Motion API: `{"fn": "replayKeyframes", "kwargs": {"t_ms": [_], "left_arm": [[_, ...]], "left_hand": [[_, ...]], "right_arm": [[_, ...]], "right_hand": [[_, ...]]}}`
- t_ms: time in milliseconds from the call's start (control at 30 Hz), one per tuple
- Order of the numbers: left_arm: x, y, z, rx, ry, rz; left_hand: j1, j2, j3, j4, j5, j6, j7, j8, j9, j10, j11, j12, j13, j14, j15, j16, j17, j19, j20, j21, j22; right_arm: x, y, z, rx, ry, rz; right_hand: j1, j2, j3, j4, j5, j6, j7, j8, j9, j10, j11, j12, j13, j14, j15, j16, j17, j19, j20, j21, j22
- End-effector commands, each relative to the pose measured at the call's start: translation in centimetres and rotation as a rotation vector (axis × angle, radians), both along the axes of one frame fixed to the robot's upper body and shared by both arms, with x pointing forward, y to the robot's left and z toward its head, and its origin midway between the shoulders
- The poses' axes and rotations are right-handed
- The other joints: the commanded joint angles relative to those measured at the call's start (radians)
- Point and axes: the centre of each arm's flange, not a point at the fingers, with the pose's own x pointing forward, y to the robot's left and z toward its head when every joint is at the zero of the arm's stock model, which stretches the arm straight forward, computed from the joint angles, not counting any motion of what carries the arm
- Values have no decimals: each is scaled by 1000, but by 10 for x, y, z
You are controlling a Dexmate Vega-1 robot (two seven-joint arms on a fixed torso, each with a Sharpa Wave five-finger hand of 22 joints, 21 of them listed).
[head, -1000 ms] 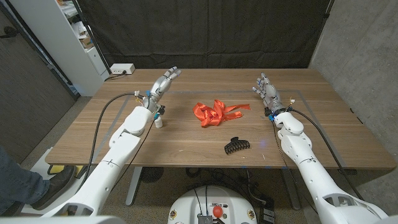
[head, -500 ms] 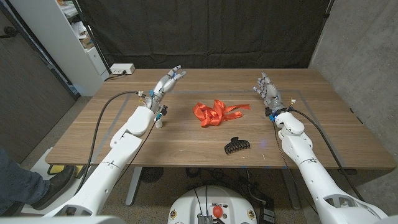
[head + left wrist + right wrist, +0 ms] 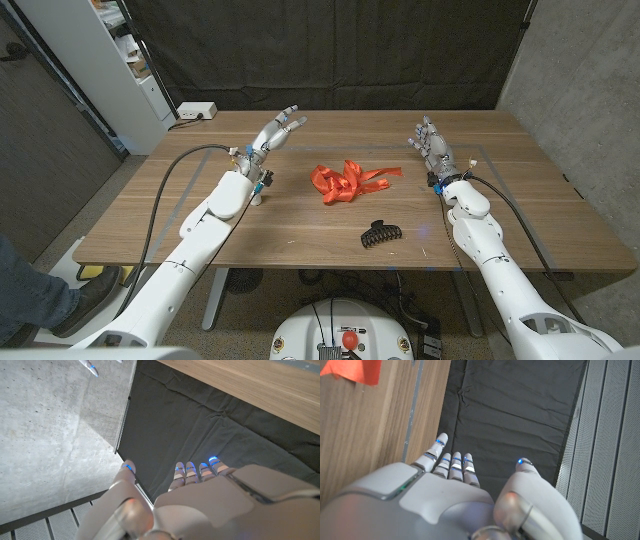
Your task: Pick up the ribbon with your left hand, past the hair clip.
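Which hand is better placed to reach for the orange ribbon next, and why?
Left, probably: the left hand is open and angled toward the ribbon; the right hand waits open on the other side, comparably near.

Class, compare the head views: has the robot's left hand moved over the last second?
Yes. The left hand has shifted rightward and farther back, nearer the ribbon, which has stayed put.

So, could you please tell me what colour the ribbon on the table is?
The ribbon is bright orange-red, clearest in the head view.
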Motion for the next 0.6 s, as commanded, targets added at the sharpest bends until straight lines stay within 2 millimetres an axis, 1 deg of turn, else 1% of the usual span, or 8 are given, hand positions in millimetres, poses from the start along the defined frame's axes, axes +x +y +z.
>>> {"fn": "replayKeyframes", "kwargs": {"t_ms": [33, 333, 467, 600], "left_arm": [[-7, -9, -2, 44, -38, 21], [-11, -17, -1, 91, -74, 50], [-10, -19, -1, 107, -74, 53], [-11, -24, 0, 135, -92, 80]], "left_hand": [[15, 0, 5, -8, -1, 11, 1, 3, 5, 4, -4, 6, 1, 4, -4, 8, 2, -86, 9, -4, 2], [22, 2, 7, -13, -1, 16, 1, 4, 5, 8, -8, 7, 1, 8, -6, 8, 2, -84, 12, -7, 2], [26, 3, 8, -16, -1, 23, 5, 5, 5, 10, -5, 7, 1, 10, -5, 8, 1, -83, 5, -10, 3], [28, 3, 9, -18, -2, 23, 7, 4, 5, 10, -8, 7, 1, 10, -8, 8, 1, -83, 5, -11, 3]], "right_arm": [[1, 0, 1, 5, -7, 2], [1, -1, 4, 5, -11, 4], [2, -3, 4, 10, -11, 9], [4, -4, 4, 17, -12, 13]], "right_hand": [[-1, 6, 3, -5, 7, 8, -3, 10, -1, 7, -1, 3, 2, 6, 5, 6, 0, 10, -2, -6, 2], [-1, 6, 2, -5, 7, 11, -4, 11, -1, 9, -2, 4, 1, 9, 5, 7, -2, 13, -1, -9, 2], [-2, 6, 1, -5, 7, 11, -4, 11, -1, 10, -2, 4, 1, 11, 7, 8, -2, 14, -1, -10, 2], [-2, 6, 1, -5, 7, 12, -4, 11, -1, 11, -2, 5, 1, 11, 6, 8, -3, 16, 0, -11, 2]]}}
